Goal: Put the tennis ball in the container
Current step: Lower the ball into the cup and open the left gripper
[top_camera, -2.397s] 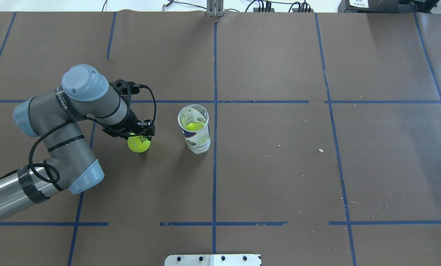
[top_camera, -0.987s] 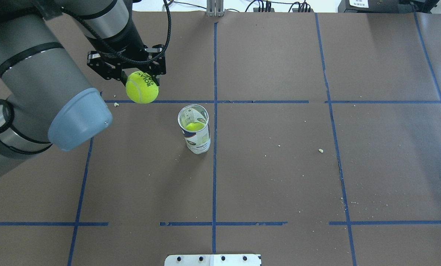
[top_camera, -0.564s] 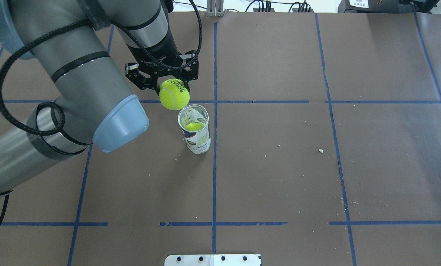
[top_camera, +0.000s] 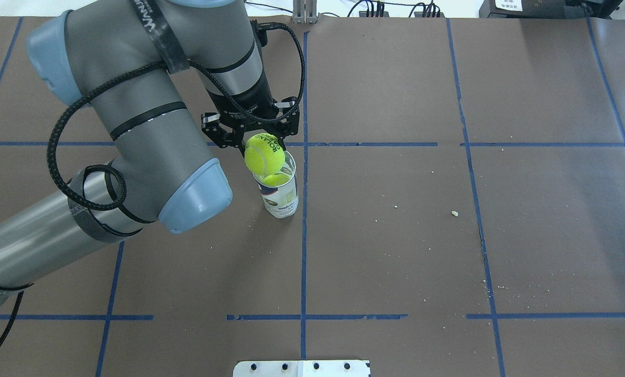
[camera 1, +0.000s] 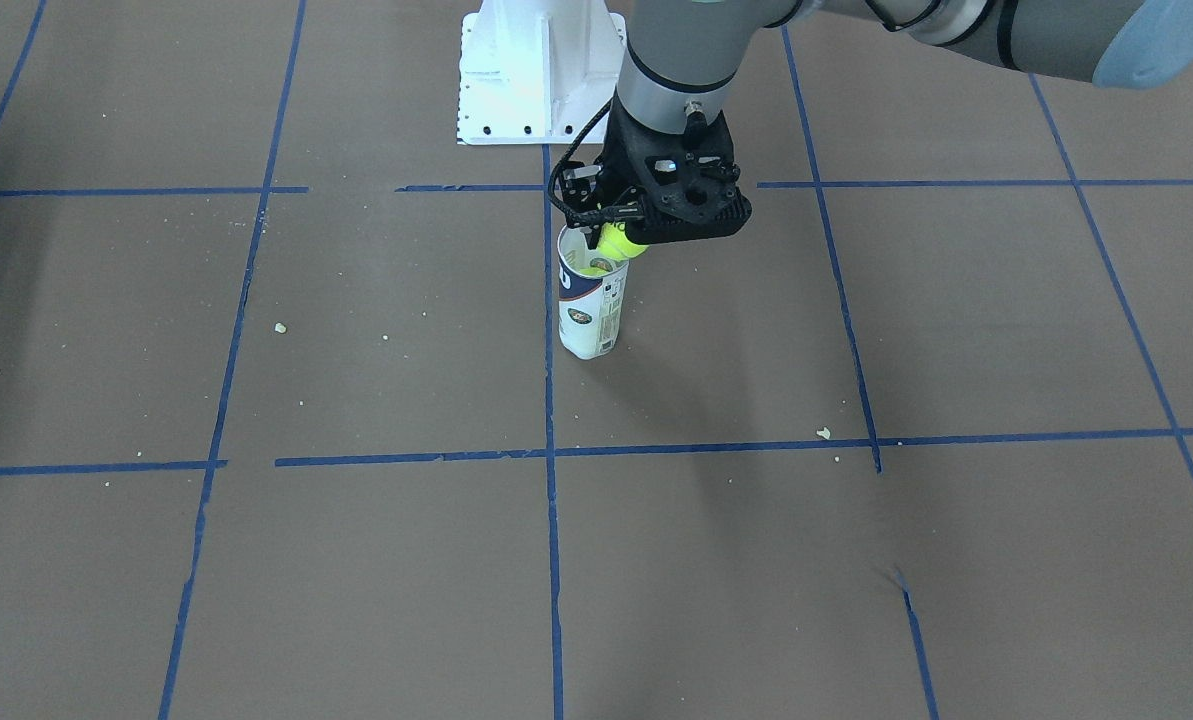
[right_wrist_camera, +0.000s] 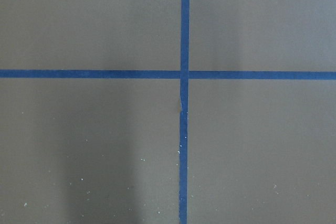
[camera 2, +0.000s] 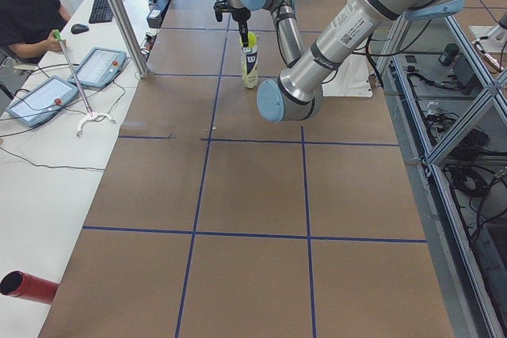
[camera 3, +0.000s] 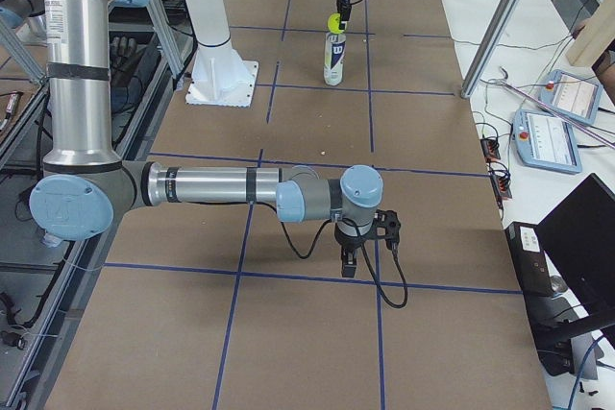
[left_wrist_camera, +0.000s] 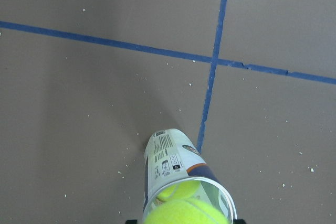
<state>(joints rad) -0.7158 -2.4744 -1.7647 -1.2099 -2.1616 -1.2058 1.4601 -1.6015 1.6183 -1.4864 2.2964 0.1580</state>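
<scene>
My left gripper [top_camera: 260,144] is shut on the tennis ball [top_camera: 264,153], a yellow-green ball with black lettering. It holds the ball just above the open mouth of the container [top_camera: 281,198], an upright clear can with a white and navy label. In the overhead view the ball overlaps the rim's left side. A second yellow-green ball [top_camera: 277,179] lies inside the can. In the left wrist view the held ball [left_wrist_camera: 186,213] fills the bottom edge over the can [left_wrist_camera: 170,161]. My right gripper [camera 3: 363,240] hangs low over the table far from the can; I cannot tell whether it is open or shut.
The white metal pedestal [camera 1: 541,70] stands behind the can on the robot's side. Blue tape lines cross the brown table paper [top_camera: 396,235], with small crumbs scattered on it. An operator [camera 2: 28,9] sits at the side desk.
The left gripper has lifted the ball off the table and carried it right, from beside the can to just over its mouth. The can has not moved.
</scene>
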